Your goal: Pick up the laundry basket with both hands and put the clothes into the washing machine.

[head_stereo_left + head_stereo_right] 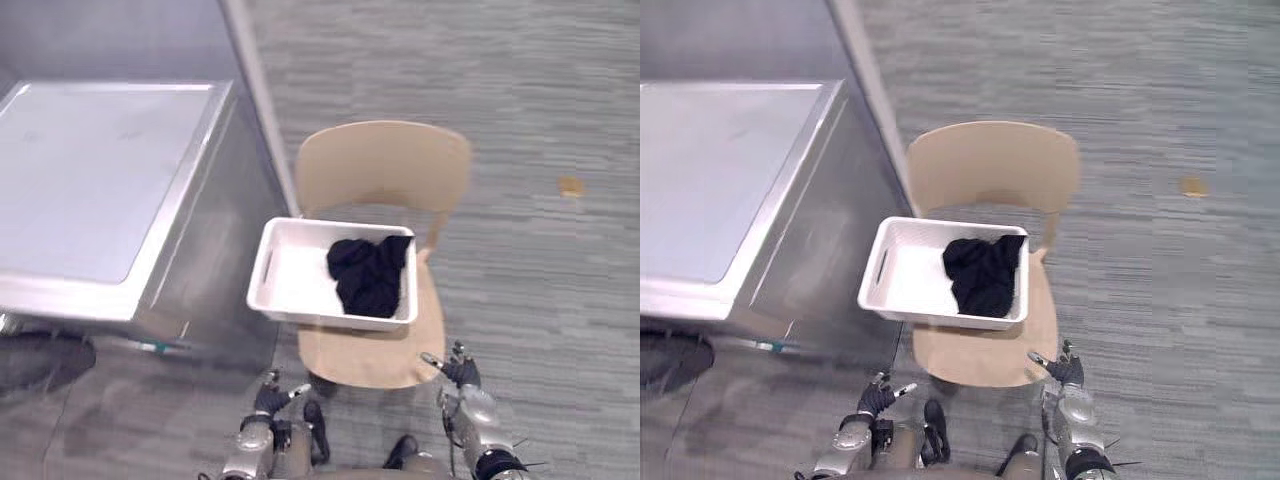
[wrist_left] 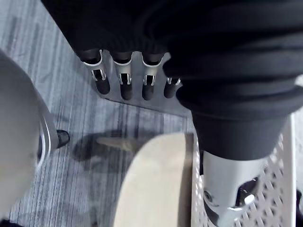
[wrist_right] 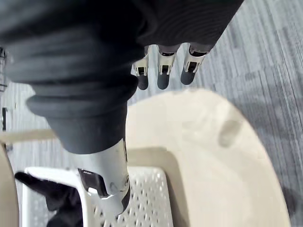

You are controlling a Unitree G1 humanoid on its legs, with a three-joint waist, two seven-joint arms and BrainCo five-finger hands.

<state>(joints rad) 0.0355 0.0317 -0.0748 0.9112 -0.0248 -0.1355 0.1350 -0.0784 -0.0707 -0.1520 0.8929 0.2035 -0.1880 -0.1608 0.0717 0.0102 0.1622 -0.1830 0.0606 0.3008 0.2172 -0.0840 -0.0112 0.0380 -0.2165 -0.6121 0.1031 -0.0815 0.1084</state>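
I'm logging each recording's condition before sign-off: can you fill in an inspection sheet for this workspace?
Surface: light wooden chair on grey carpet, with the basket on its seat.
Job's things: white laundry basket, upright; black clothes bunched in its right half; silver washing machine left of the chair.
Clutter: small tan spot on the carpet, right of the chair.
Hands: left hand and right hand low before the chair, fingers straight, apart from the basket.
Cables: nothing seen.
Surroundings: grey wall behind the machine.
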